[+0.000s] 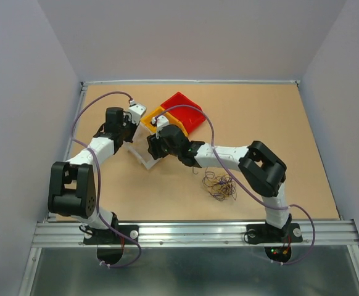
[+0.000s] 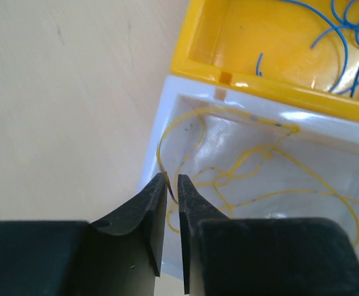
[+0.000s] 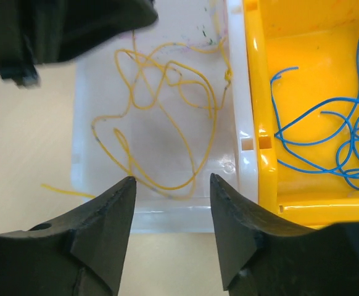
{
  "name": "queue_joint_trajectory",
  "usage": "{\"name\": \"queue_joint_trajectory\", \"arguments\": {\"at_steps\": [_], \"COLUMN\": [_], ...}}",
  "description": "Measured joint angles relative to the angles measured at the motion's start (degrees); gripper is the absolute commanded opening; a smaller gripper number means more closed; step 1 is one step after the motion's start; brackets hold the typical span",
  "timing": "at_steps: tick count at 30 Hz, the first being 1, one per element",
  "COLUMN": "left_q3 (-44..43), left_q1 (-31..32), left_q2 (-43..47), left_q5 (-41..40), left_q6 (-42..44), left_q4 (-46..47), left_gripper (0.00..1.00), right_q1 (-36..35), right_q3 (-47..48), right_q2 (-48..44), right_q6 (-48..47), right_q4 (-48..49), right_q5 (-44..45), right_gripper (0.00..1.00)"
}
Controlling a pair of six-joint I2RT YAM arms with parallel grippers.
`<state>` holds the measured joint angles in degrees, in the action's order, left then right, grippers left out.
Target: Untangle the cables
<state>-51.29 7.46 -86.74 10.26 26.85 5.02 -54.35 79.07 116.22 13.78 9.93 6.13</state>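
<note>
A loose tangle of thin purple, yellowish and dark cables (image 1: pixel 219 185) lies on the table beside my right arm. One yellow cable (image 3: pixel 167 123) is coiled inside a clear white bin (image 3: pixel 167 213). One end of it trails out over the bin's left side. My left gripper (image 2: pixel 172 179) hovers at the corner of the white bin (image 2: pixel 152 154). Its jaws stand a narrow gap apart, with a strand of the yellow cable (image 2: pixel 259 154) running through that gap. My right gripper (image 3: pixel 172 177) is open above the bin's near wall, nothing between its fingers.
A yellow bin (image 3: pixel 253 92) holding a blue cable (image 3: pixel 327 142) stands against the white bin. A red bin (image 1: pixel 182 111) sits behind the yellow bin (image 1: pixel 156 117). Both grippers (image 1: pixel 132 132) (image 1: pixel 155 145) crowd over the white bin (image 1: pixel 144 157).
</note>
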Motion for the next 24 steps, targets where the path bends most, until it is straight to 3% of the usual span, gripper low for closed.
{"name": "queue_joint_trajectory", "arguments": {"at_steps": [6, 11, 12, 14, 16, 24], "left_q3": [3.2, 3.7, 3.7, 3.7, 3.8, 6.7], "left_q1": [0.6, 0.6, 0.6, 0.6, 0.7, 1.8], "left_q2": [3.0, 5.7, 6.3, 7.3, 8.4, 17.8], "left_q5": [2.0, 4.2, 4.5, 4.9, 5.0, 4.7], "left_q6": [0.2, 0.5, 0.6, 1.1, 0.8, 0.8], "left_q4": [-4.0, -5.4, -5.7, -6.0, -6.2, -6.4], "left_gripper": [0.45, 0.65, 0.82, 0.93, 0.97, 0.99], "right_q1": [0.0, 0.0, 0.0, 0.0, 0.0, 0.0], "right_q3": [-6.1, -16.2, -17.7, -23.2, -28.5, -48.0], "right_q2": [-5.9, -12.8, -14.0, -18.6, -23.2, -43.8], "right_q6": [0.7, 1.8, 2.1, 2.7, 3.4, 8.0], "right_q4": [4.4, 8.2, 8.5, 9.2, 9.7, 9.6], "right_q5": [-1.8, -2.7, -2.7, -2.3, -1.5, 6.0], "right_gripper": [0.69, 0.79, 0.82, 0.83, 0.84, 0.85]}}
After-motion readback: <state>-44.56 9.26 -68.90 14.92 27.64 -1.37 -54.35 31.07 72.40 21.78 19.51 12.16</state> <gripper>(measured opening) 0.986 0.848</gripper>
